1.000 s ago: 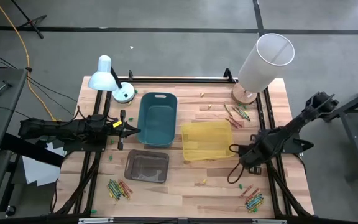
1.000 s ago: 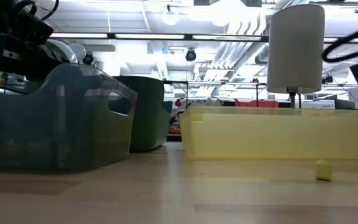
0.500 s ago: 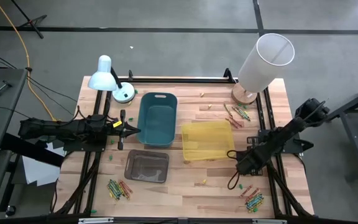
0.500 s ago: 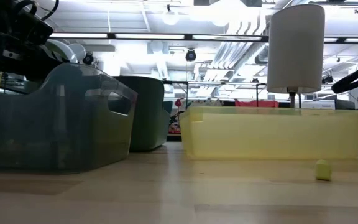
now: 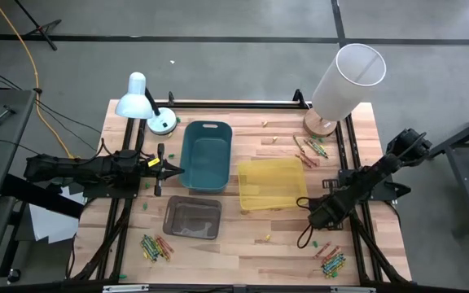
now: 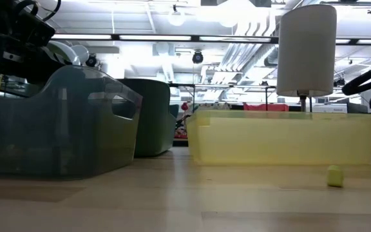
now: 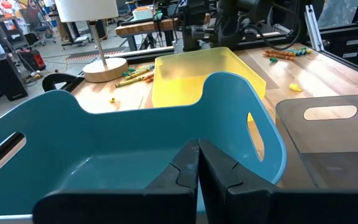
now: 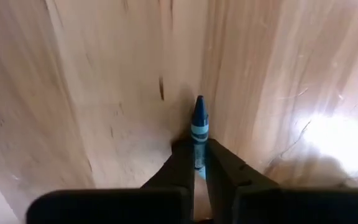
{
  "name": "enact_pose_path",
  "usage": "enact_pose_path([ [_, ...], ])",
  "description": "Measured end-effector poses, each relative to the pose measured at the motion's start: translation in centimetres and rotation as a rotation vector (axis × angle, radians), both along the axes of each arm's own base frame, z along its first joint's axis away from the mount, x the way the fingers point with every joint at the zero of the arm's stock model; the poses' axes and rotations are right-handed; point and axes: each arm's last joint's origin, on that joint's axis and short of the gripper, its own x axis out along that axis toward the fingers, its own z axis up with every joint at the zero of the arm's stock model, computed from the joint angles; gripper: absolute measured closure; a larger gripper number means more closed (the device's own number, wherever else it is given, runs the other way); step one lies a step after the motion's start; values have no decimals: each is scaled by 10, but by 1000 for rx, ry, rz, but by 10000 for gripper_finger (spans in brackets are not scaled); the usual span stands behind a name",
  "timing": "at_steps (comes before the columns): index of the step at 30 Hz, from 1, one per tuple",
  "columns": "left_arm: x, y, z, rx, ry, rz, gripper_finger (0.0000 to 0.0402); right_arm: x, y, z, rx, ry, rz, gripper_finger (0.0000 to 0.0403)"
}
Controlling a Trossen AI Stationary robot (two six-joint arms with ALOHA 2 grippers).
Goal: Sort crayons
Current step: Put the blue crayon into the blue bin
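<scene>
My right gripper points steeply down at the table just right of the yellow bin. It is shut on a blue crayon. More crayons lie in loose piles near the front left, near the front right and by the lamp base at the far right. My left gripper waits shut at the left wall of the teal bin. In its wrist view the fingers hover over that bin's rim. My right gripper pinches the blue crayon by its rear part between the two fingers, coming from above at a steep slant. The crayon runs along the fingers, and its pointed tip sticks out past them at the wood. I cannot tell whether it is lifted.
A grey bin stands near of the teal one. A tall white cylinder lamp stands at the far right and a small desk lamp at the far left. Small green and yellow bits dot the wood, and black rails run along both sides.
My right gripper has sunk toward the table and tipped more steeply down, shifting a little toward the near edge. It has kept still for the last half second.
</scene>
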Motion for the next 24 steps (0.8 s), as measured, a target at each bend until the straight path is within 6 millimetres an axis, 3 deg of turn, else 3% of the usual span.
enact_pose_path([
  [9,0,0,0,0,0,0,401,10,6,11,2,-81,-8,398],
  [24,0,0,0,0,0,0,401,14,6,84,175,-437,-108,402],
])
